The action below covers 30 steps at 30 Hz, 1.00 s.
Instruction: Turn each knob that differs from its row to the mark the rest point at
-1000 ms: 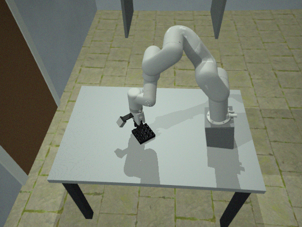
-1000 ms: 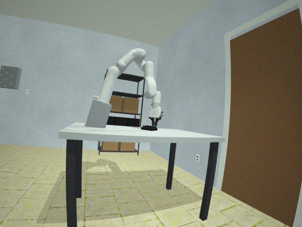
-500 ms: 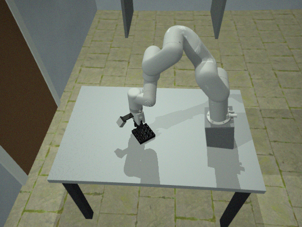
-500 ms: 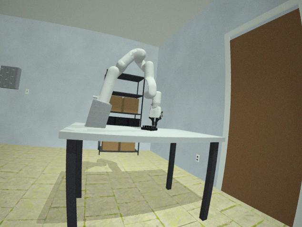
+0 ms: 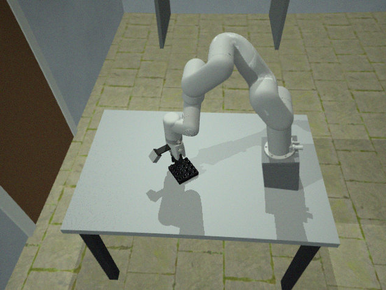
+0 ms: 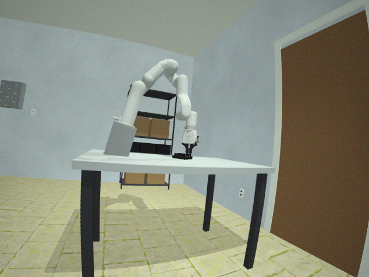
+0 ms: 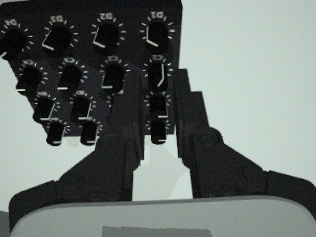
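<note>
The black knob box (image 5: 184, 170) stands flat on the table, left of the middle; it also shows in the side view (image 6: 182, 155). In the wrist view the knob box (image 7: 93, 66) fills the upper left, with white lines on its knobs; the lower rows' printed names are too small to read. My gripper (image 5: 176, 159) is down at the box's far left corner, pointing straight down, as the side view (image 6: 187, 149) also shows. In the wrist view my gripper (image 7: 158, 89) has its fingers a little apart on either side of the right column's lower knobs (image 7: 158, 122), with a visible gap to them.
The arm's grey base block (image 5: 279, 170) stands at the table's right. A grey camera block (image 5: 154, 155) sticks out from the wrist to the left. A black shelf with cardboard boxes (image 6: 152, 128) stands behind the table.
</note>
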### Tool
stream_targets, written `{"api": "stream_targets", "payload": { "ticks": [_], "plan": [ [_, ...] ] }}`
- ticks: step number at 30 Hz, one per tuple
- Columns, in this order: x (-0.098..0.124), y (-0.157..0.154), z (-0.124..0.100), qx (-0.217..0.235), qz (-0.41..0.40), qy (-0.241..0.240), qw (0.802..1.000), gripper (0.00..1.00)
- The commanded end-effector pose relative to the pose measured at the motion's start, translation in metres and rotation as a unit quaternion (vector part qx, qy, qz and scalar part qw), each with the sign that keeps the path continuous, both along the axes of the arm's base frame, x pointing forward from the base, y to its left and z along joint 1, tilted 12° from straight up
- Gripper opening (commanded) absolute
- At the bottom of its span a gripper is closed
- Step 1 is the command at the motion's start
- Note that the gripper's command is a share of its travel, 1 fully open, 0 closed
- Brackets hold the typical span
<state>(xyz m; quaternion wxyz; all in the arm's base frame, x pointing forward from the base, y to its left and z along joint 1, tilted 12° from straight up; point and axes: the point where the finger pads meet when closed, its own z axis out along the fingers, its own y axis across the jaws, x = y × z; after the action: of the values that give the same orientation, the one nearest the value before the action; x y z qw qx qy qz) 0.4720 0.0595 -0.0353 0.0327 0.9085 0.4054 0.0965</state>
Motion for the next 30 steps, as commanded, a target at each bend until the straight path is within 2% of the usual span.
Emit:
{"api": "stream_targets", "payload": {
  "ticks": [1, 30],
  "plan": [
    [0.0016, 0.0002, -0.0002, 0.000, 0.000, -0.002, 1.000, 0.19],
    [0.0036, 0.0004, -0.0100, 0.000, 0.000, -0.002, 1.000, 0.19]
  ]
}}
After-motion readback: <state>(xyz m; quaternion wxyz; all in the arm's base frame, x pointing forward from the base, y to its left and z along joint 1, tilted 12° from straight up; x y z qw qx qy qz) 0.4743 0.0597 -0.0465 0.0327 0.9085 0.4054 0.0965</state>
